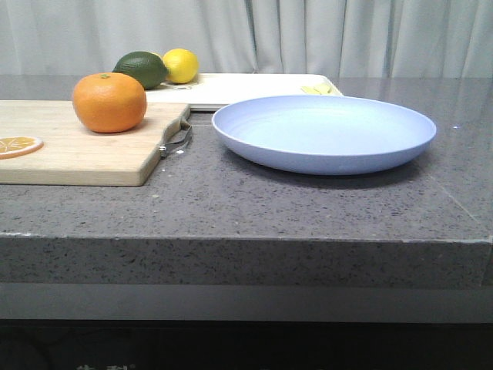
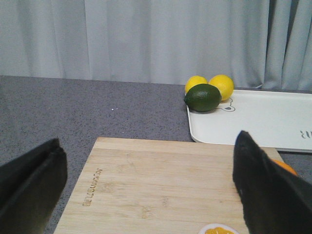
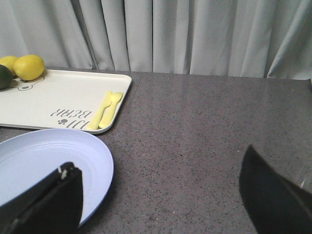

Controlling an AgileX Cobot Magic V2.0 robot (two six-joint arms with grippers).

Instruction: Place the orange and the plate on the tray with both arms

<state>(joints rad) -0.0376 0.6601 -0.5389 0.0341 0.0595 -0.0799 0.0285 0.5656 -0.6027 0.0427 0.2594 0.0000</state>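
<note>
The orange [image 1: 109, 102] sits on the wooden cutting board [image 1: 77, 150] at the left; in the left wrist view only a sliver of it [image 2: 285, 167] shows behind one finger. The lavender-blue plate [image 1: 323, 132] lies on the grey counter to the right of the board and also shows in the right wrist view [image 3: 46, 165]. The white tray [image 1: 254, 89] lies behind both, seen in the left wrist view [image 2: 263, 119] and in the right wrist view [image 3: 58, 100]. My left gripper [image 2: 153, 187] is open and empty over the board. My right gripper [image 3: 163, 195] is open and empty well above the counter.
A dark green lime [image 1: 142, 69] and yellow lemons [image 1: 180, 65] sit on the tray's far left end. Yellow cutlery [image 3: 107, 109] lies at the tray's right end. An orange slice [image 1: 17, 144] lies on the board. A metal handle [image 1: 176, 139] sticks out from the board's right edge.
</note>
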